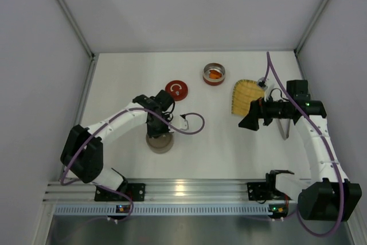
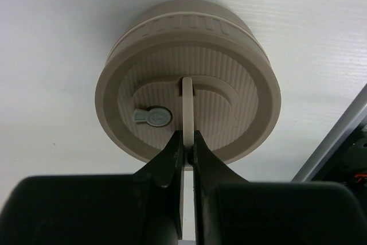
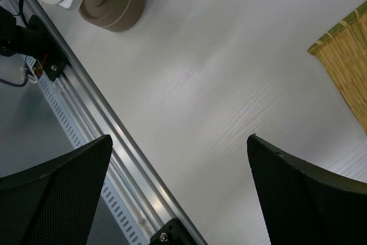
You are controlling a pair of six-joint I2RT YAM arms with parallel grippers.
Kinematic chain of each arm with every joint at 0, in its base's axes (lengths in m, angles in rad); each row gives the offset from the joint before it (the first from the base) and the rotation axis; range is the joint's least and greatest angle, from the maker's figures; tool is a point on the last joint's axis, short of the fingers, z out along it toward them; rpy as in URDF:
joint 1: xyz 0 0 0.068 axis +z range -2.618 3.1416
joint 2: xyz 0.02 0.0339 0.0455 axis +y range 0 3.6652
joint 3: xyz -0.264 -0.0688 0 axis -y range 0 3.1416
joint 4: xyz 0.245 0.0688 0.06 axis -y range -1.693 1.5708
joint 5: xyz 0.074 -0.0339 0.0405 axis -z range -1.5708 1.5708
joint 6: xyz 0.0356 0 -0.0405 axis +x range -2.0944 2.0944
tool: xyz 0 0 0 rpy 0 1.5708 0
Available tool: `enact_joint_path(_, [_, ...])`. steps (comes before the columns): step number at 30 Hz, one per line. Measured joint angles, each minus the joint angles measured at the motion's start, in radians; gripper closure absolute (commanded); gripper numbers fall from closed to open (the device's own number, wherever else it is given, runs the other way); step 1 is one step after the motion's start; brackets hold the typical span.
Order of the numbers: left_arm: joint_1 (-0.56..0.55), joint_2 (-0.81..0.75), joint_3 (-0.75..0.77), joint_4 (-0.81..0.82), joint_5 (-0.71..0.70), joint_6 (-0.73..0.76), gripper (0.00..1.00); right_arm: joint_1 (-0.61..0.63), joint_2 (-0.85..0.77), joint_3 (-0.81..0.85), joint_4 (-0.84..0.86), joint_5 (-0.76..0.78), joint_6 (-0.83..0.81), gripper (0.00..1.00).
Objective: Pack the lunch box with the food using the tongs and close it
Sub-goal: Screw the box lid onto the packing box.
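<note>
L arm: L gripper [image 1: 159, 123] hangs over the beige box [image 1: 159, 143], near front rail [image 1: 189, 186]. Wrist view: jaws closed tight on the thin upright handle [image 2: 187, 98] at centre of the ribbed beige lid [image 2: 229, 113]. Lid sits on the box; box rests on table [image 1: 126, 73]. Small grey valve [image 2: 150, 117] on lid, just L of handle.

Centre: red lid [image 1: 177, 89] flat on table, beyond L gripper, apart from it. Round tin [image 1: 214, 73] further back and R, uncovered, orange food [image 1: 214, 76] inside. Other pieces in tin: can't tell.

R of centre: yellow mat [image 1: 246, 97] flat on table, near the tin. Small white-and-dark item [image 1: 262, 82] at mat's far R corner; too small to ID.

R arm: R gripper [image 1: 246, 120] at mat's near edge, above table, pointing L. Wrist view: fingers [image 3: 298, 193] spread wide, nothing between them, bare table below; mat corner at R edge of that view.

Tongs [image 1: 285, 131]: grey, on table under R arm's forearm, R of the gripper, partly hidden. Neither gripper touches them.
</note>
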Motion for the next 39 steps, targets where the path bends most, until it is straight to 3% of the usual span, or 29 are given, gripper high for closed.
enact_joint_path(7, [-0.071, -0.085, -0.082, -0.004, -0.005, 0.090, 0.99, 0.000, 0.000, 0.000, -0.003, -0.002, 0.000, 0.01])
enact_joint_path(9, [-0.097, -0.108, -0.103, -0.005, -0.021, 0.102, 0.93, 0.000, 0.000, 0.000, -0.003, -0.003, 0.000, 0.01])
enact_joint_path(10, [-0.106, -0.112, -0.106, -0.006, -0.026, 0.103, 0.83, 0.000, 0.000, 0.000, -0.003, -0.003, 0.000, 0.01])
enact_joint_path(14, [-0.114, -0.108, -0.107, -0.010, -0.027, 0.088, 0.72, 0.000, 0.000, 0.000, -0.003, -0.003, 0.000, 0.01])
enact_joint_path(19, [-0.117, -0.106, -0.050, -0.045, -0.007, 0.053, 0.70, 0.000, 0.000, 0.000, -0.003, -0.003, 0.000, 0.01])
enact_joint_path(27, [-0.155, -0.120, 0.114, -0.122, 0.069, -0.008, 0.75, 0.000, 0.000, 0.000, -0.002, -0.006, 0.002, 0.01])
enact_joint_path(34, [-0.189, -0.148, 0.116, -0.144, 0.085, -0.051, 0.95, 0.000, 0.001, 0.000, -0.001, -0.013, 0.006, 0.01])
enact_joint_path(39, [-0.188, -0.159, 0.076, -0.082, 0.023, -0.085, 0.98, 0.000, 0.001, 0.000, -0.001, -0.014, 0.009, 0.01])
